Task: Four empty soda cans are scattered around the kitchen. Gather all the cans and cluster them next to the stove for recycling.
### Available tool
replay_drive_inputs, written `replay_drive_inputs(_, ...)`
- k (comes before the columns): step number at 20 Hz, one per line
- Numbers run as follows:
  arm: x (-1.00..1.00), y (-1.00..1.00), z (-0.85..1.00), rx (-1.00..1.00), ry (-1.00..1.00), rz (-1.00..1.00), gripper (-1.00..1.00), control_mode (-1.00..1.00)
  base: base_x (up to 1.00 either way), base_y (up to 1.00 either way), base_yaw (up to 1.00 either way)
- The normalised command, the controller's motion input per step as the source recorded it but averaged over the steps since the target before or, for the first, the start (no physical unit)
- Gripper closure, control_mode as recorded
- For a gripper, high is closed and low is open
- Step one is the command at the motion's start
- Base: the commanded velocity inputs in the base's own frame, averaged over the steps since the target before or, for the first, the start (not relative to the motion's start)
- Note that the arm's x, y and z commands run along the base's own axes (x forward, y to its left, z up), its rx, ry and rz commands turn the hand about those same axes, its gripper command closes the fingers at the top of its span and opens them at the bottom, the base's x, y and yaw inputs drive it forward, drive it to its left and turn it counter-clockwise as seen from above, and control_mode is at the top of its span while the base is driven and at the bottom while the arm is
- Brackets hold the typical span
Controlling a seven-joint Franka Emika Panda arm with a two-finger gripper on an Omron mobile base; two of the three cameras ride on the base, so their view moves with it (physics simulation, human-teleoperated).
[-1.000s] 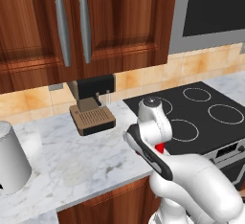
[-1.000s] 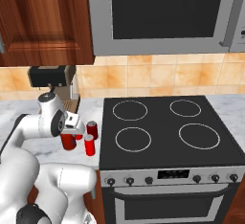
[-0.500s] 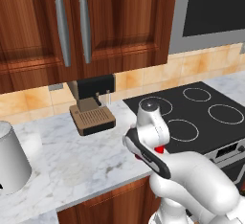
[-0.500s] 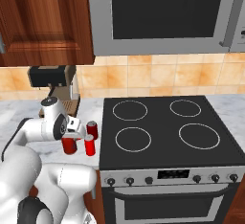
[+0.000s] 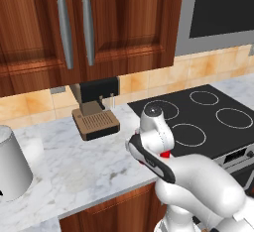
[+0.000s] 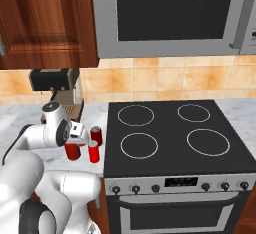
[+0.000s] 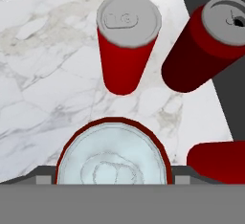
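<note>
Hand [image 6: 75,139] dips lower, clamped on the fourth small red silver-topped soda can [image 7: 112,163], landing it on the marble counter [image 7: 48,74] among three matching cans [image 7: 127,41] beside the black glass stove [image 6: 170,133].

Dark wood cabinets [image 5: 99,28], tan tiled backsplash [image 6: 165,80], white marble counter [image 5: 74,164].

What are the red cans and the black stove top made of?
The soda cans look like thin painted metal: glossy red sides, bare silver-grey tops with a stamped tab shape. The stove top looks like smooth black glass, flat and faintly shiny with white rings printed on; its front panel looks like brushed steel. It is a rendering, so this is only how they look.
</note>
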Motion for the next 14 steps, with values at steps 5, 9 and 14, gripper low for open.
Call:
replay_drive_inputs(5, 0.0, 0.0, -0.06, 0.0, 0.0, 0.0, 1.0, -1.0, 0.0, 0.0, 0.0)
replay_drive_inputs(9, 0.0, 0.0, -0.18, 0.0, 0.0, 0.0, 1.0, -1.0, 0.0, 0.0, 0.0)
replay_drive_inputs(14, 0.0, 0.0, -0.01, 0.0, 0.0, 0.0, 1.0, -1.0, 0.0, 0.0, 0.0)
